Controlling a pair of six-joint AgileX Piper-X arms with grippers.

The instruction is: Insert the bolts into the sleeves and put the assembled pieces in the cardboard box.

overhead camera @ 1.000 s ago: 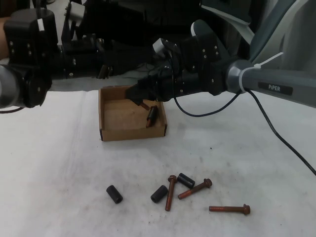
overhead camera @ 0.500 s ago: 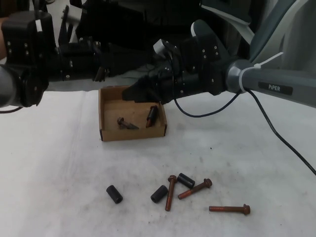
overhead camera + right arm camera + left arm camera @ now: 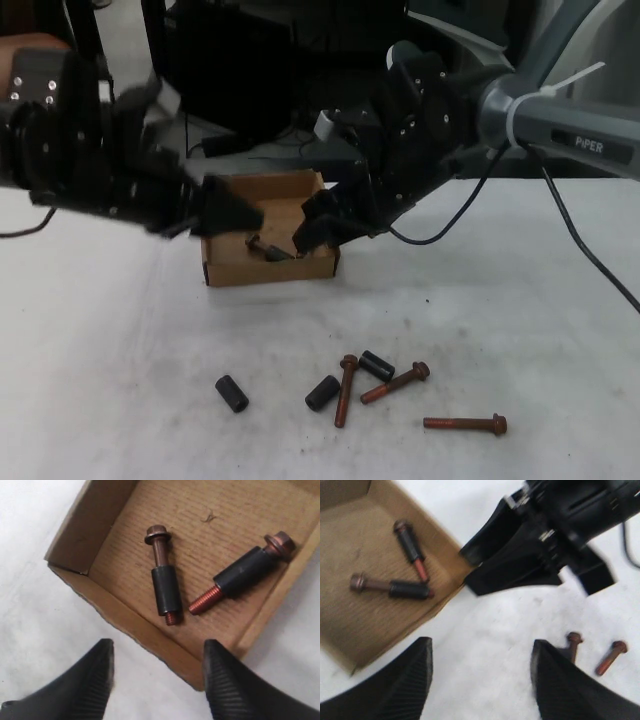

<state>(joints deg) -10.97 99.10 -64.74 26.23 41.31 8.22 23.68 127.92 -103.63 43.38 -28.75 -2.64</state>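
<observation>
Assembled pieces (image 3: 162,587), two sleeved bolts, lay inside the cardboard box (image 3: 75,540) on the white bench (image 3: 100,350), with dark equipment behind the box. The right gripper (image 3: 157,645) hung just outside the box wall, fingers spread and empty. The left gripper (image 3: 481,645) hovered beside the box, likewise spread and empty. Loose bolts (image 3: 465,424) and sleeves (image 3: 232,392) lay in front of the box.

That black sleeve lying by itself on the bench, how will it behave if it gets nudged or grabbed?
The lone sleeve is a tube lying on its side, so a nudge would probably roll it. It looks rigid, so it should keep its shape when squeezed. Its surface looks smooth, so a loose grip might slip.
</observation>
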